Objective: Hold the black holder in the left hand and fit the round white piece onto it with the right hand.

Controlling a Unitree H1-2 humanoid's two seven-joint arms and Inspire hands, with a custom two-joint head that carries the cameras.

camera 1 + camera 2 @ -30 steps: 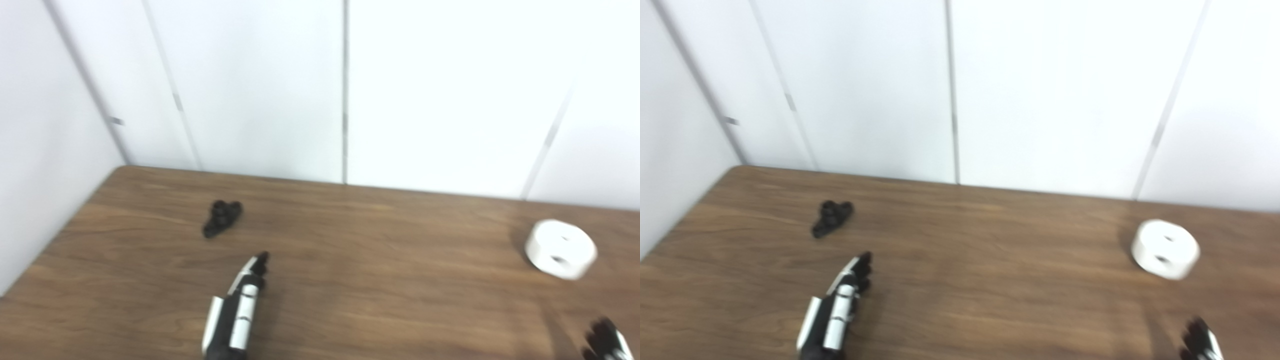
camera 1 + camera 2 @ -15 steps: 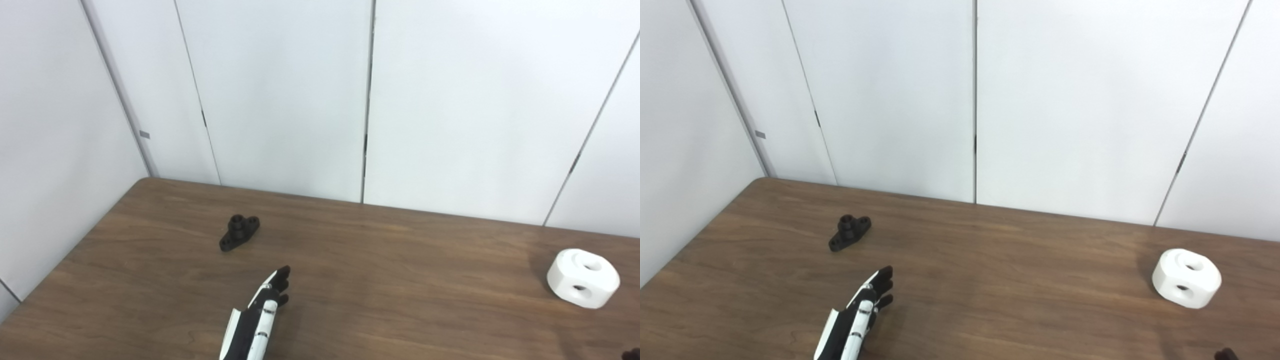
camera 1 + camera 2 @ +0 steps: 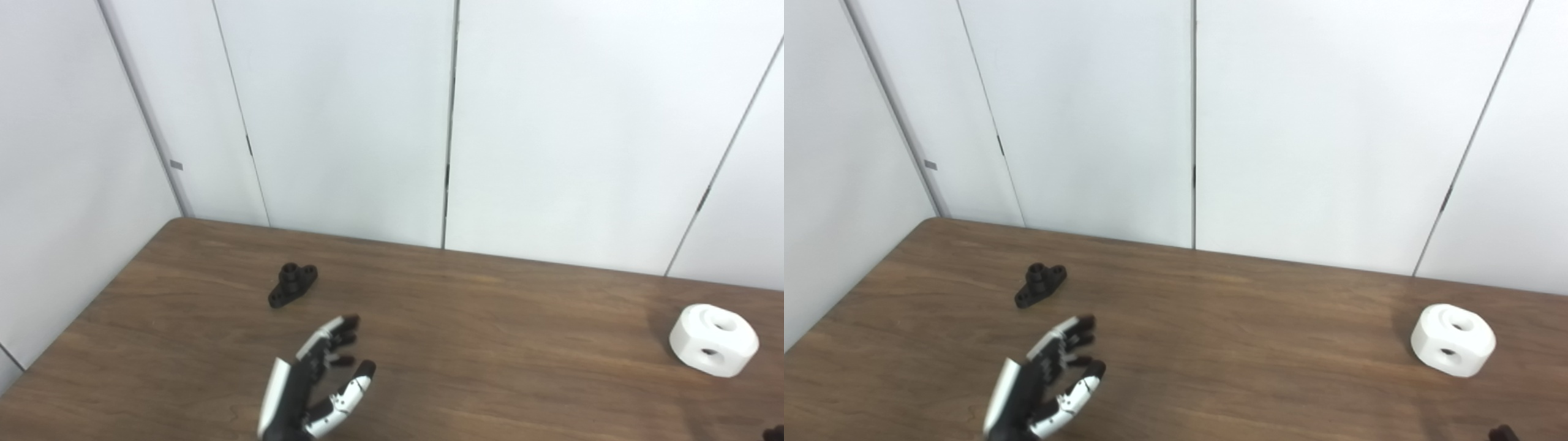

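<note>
left hand (image 3: 315, 386): your fingers spread, empty, near desk's front edge | small black plastic holder (image 3: 293, 283): lying toward back-left corner | round white plastic piece (image 3: 713, 339): at right edge | right hand (image 3: 1502, 434): barely visible, can't tell

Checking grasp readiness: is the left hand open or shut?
Open. The left hand holds nothing, fingers and thumb spread apart, short of the black holder.

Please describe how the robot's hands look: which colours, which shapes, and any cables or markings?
The left hand has a white shell along its back and black inner parts. Its slim fingers are white, segmented, with black tips. No cables or markings are visible. Of the right hand only a small black tip shows at the lower edge.
</note>
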